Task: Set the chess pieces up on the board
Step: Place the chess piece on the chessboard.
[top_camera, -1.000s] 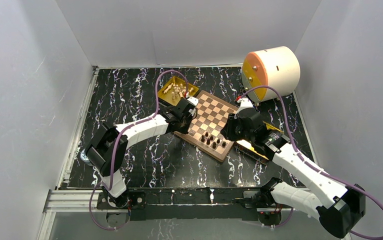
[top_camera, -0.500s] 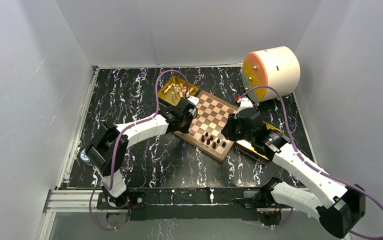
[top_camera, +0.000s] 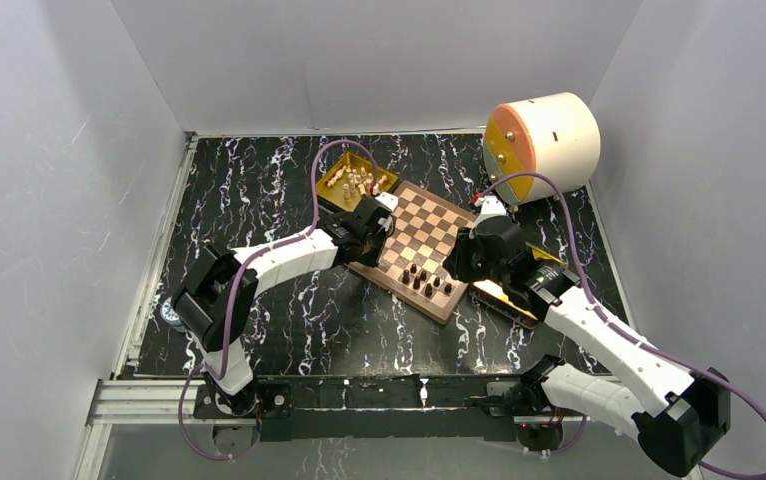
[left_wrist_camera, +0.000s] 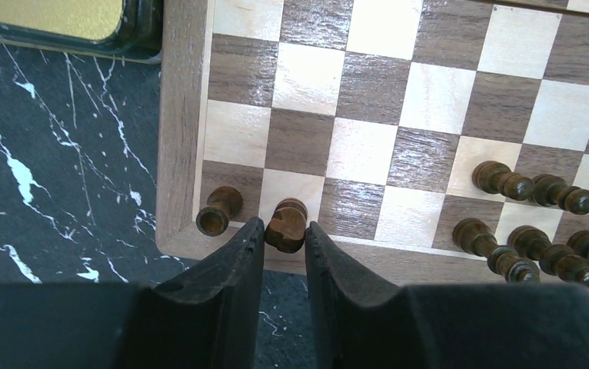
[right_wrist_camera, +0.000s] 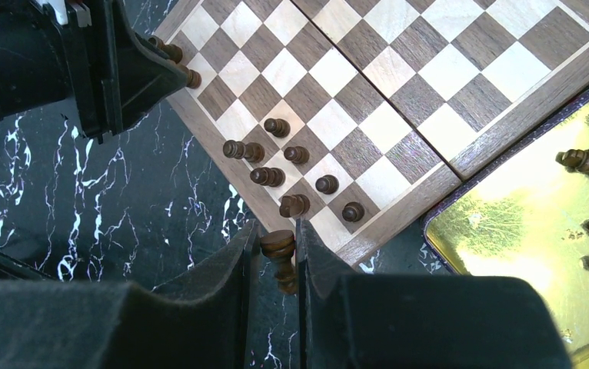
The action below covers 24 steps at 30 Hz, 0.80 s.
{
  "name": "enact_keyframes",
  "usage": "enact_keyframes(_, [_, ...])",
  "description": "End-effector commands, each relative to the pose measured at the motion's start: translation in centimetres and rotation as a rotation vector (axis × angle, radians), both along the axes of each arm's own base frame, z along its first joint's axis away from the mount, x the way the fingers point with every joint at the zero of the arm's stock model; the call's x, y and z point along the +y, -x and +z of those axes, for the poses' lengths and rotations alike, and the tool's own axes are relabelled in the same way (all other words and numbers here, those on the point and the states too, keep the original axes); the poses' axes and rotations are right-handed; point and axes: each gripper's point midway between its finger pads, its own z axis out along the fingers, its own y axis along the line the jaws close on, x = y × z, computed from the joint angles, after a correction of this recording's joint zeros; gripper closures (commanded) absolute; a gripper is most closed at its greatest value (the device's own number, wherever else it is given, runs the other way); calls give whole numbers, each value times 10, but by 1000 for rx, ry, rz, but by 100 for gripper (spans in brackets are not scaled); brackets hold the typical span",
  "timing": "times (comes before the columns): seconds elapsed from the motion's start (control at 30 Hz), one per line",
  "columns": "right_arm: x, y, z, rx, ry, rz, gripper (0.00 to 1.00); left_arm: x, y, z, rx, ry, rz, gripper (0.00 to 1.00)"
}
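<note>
Lying lengthwise in right tool [right_wrist_camera: 274, 227] (dark piece [right_wrist_camera: 280, 257]).

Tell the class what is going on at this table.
The left gripper is letting go of a dark piece on the edge row of the board, beside a standing one. The right gripper holds another dark piece just off the board. Several dark pieces already stand on it; more lie in a gold tray.

Lab test cell, grey panel walls [top_camera: 59, 150], black marbled table [top_camera: 259, 190]
</note>
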Motion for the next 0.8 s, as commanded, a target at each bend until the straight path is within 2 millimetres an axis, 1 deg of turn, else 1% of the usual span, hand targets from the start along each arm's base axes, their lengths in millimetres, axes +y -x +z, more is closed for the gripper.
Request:
enact_keyframes(0.0, [3,-4,7,-23,-22,-1,78,1,6,5,16,-4,-5,72])
enact_keyframes(0.1, [6,-3,7,-16,-38,7,78,-6,4,20,10,30,-3,63])
enact_keyframes(0.2, [9,-2,6,-10,-51,16,78,-16,2,42,3,88,-7,59])
enact_keyframes(0.27, [11,-2,7,-7,-61,22,78,-21,0,58,-15,125,-4,58])
enact_keyframes(0.4, [18,0,8,6,-91,39,78,-23,-2,92,-72,185,-7,58])
enact_keyframes(0.47, [24,2,11,8,-113,67,78,-27,1,110,-101,219,-65,60])
enact_keyframes(0.5, [30,6,13,9,-133,110,78,-30,5,120,-121,243,-104,61])
enact_keyframes(0.57, [41,13,18,0,-167,196,78,-38,17,140,-158,307,-214,64])
enact_keyframes(0.6, [46,16,20,-5,-182,228,78,-43,27,148,-169,341,-299,64])
enact_keyframes(0.67, [51,19,25,-11,-208,259,78,-51,53,166,-208,400,-509,65])
enact_keyframes(0.73, [53,17,27,6,-234,240,78,-53,80,173,-264,429,-716,65])
enact_keyframes(0.77, [56,16,29,18,-251,228,78,-48,89,168,-289,425,-764,65])
